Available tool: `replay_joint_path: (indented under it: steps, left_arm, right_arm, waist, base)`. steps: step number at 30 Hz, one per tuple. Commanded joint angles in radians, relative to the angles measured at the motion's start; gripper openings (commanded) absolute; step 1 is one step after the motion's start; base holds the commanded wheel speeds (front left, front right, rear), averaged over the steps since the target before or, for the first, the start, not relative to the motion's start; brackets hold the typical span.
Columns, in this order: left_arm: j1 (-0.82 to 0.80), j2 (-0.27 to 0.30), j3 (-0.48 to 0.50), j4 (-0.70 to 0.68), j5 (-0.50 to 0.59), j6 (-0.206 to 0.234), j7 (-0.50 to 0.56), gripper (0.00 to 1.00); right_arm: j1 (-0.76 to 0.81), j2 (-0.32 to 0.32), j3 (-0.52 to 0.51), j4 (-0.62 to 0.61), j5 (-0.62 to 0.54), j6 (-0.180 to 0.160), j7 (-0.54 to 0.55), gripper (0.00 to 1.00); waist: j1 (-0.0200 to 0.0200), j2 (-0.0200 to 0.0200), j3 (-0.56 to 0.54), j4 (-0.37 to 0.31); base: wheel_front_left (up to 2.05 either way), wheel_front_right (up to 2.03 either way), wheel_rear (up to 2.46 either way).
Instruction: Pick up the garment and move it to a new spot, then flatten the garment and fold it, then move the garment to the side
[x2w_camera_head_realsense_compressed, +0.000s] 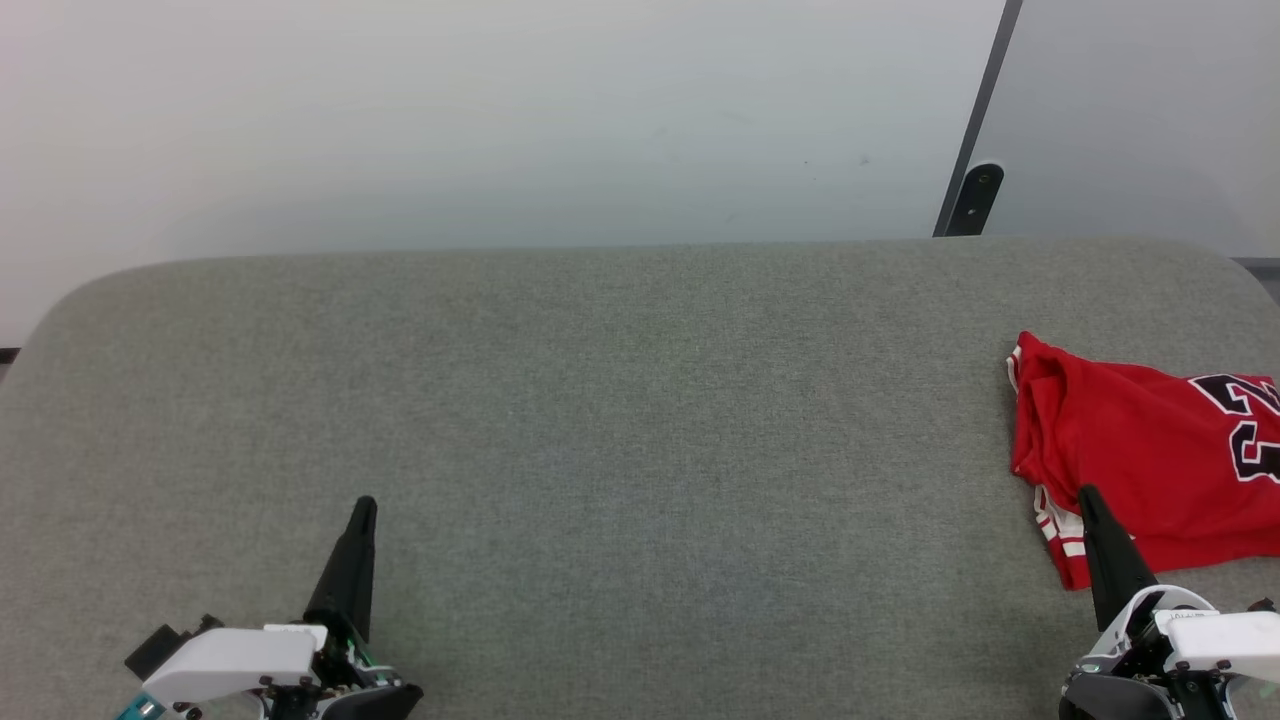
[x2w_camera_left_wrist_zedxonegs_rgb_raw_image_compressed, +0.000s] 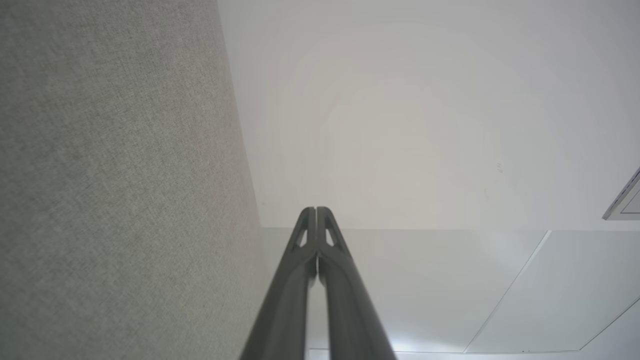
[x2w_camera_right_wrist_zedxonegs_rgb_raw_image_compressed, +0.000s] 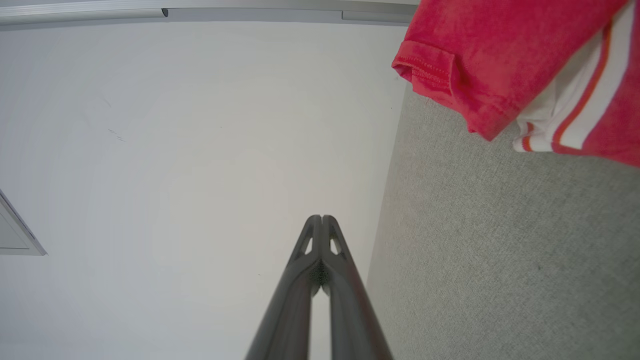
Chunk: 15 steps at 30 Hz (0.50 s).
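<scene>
Jersey (x2w_camera_head_realsense_compressed: 1150, 450), red, folded, lies at right edge of grey padded table (x2w_camera_head_realsense_compressed: 600, 400), just beside right gripper (x2w_camera_head_realsense_compressed: 1088, 497) tips. Right gripper pinched closed, empty; left gripper (x2w_camera_head_realsense_compressed: 364, 505) likewise, well apart from it.

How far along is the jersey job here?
Done: probably all; the jersey lies folded at the table's right edge. In hand: nothing; left claw and right claw are shut and empty. Left: probably nothing.

Partial, illegible black numerals (x2w_camera_head_realsense_compressed: 1228, 393) on the garment (x2w_camera_head_realsense_compressed: 1130, 460)
</scene>
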Motion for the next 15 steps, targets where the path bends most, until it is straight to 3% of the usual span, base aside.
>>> replay_joint_path:
  steps: [1,15]
  left_arm:
    - [-0.011,-0.001,0.003,0.002,0.001,-0.005,0.003,0.00]
    - [-0.011,-0.003,0.005,0.001,0.003,-0.005,0.005,0.00]
  right_arm:
    - [-0.005,0.003,-0.001,0.001,0.003,-0.001,-0.002,0.00]
    - [-0.005,0.003,0.000,0.001,0.003,-0.001,-0.002,0.00]
  waist:
    - [-0.0001,-0.0001,0.000,0.000]
    - [-0.0001,-0.0001,0.000,0.000]
  base:
    - [0.00,0.00,0.00]
    - [0.00,0.00,0.00]
